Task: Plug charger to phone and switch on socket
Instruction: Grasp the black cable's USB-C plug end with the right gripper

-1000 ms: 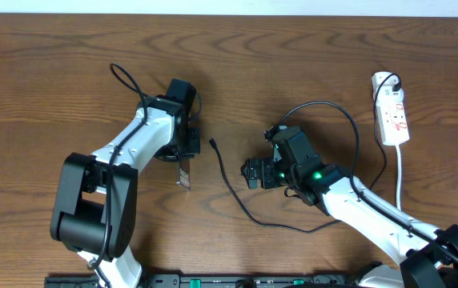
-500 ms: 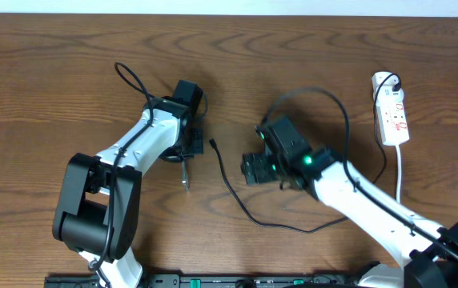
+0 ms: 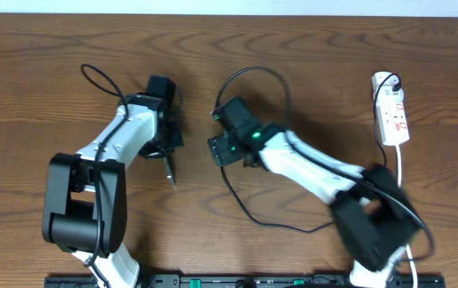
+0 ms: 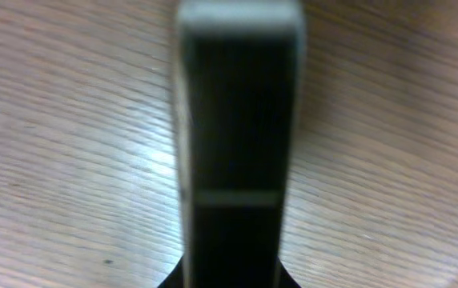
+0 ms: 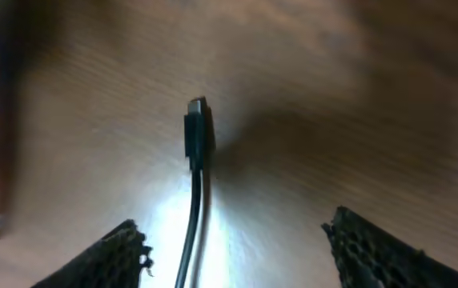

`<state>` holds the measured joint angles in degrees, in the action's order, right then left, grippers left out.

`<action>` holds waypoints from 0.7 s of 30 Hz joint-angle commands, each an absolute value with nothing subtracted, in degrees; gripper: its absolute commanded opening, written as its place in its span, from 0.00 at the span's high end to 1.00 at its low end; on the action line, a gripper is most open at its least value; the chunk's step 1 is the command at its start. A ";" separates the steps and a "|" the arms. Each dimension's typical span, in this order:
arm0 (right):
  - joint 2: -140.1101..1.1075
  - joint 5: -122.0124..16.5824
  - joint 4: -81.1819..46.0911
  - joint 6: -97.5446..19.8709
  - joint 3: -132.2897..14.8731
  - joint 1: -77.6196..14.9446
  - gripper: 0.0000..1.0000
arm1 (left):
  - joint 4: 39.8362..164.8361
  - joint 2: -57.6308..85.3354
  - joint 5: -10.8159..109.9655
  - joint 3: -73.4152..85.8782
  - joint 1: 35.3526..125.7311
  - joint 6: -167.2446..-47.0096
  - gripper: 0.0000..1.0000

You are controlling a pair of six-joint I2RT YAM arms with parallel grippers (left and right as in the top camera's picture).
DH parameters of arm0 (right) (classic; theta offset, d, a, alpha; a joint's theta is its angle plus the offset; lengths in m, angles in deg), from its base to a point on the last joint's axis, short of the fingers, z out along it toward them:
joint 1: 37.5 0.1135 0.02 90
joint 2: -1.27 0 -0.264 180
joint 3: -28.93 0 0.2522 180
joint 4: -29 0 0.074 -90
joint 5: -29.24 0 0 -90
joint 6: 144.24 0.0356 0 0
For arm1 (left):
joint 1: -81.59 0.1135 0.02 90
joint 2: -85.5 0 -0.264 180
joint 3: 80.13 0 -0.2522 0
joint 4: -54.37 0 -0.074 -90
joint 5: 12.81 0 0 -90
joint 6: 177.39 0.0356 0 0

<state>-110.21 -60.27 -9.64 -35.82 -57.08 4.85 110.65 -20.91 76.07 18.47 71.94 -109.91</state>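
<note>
My left gripper is shut on the phone, which hangs edge-on as a thin dark sliver above the table. In the left wrist view the phone fills the middle as a dark upright slab between the jaws. The charger is a thin black cable that curves across the table towards the front right. Its small black plug tip lies flat on the wood. My right gripper hovers over it, open, with the cable running between the fingers, nearer the left one. The socket lies at the far right.
A white cord runs from the socket towards the table's front. A black plug sits in the socket's far end. Each arm carries its own looping black cable. The right arm stretches diagonally across the middle right.
The left gripper closed on the phone and carried it left, turning it edge-on. The right gripper swung left and back over the plug tip, its jaws narrowing.
</note>
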 commanded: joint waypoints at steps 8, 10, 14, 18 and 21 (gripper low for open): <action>-114.41 -73.60 -25.45 -37.09 -60.95 5.63 0.43 | 111.46 -21.72 77.88 19.45 73.21 -110.42 0.93; -114.38 -75.81 -33.53 -35.12 -62.63 4.17 0.45 | 111.33 -21.72 77.86 19.45 73.23 -110.42 0.92; -114.47 -76.92 -42.08 -33.61 -62.70 -0.51 0.44 | 111.02 -21.72 77.86 19.45 73.21 -110.44 0.92; -114.47 -72.55 -42.80 -33.68 -62.68 -4.60 0.42 | 110.85 -21.72 77.84 19.45 73.21 -110.44 0.93; -114.47 -68.86 -41.51 -31.03 -62.68 -6.98 0.31 | 110.81 -21.72 77.86 19.45 73.21 -110.42 0.92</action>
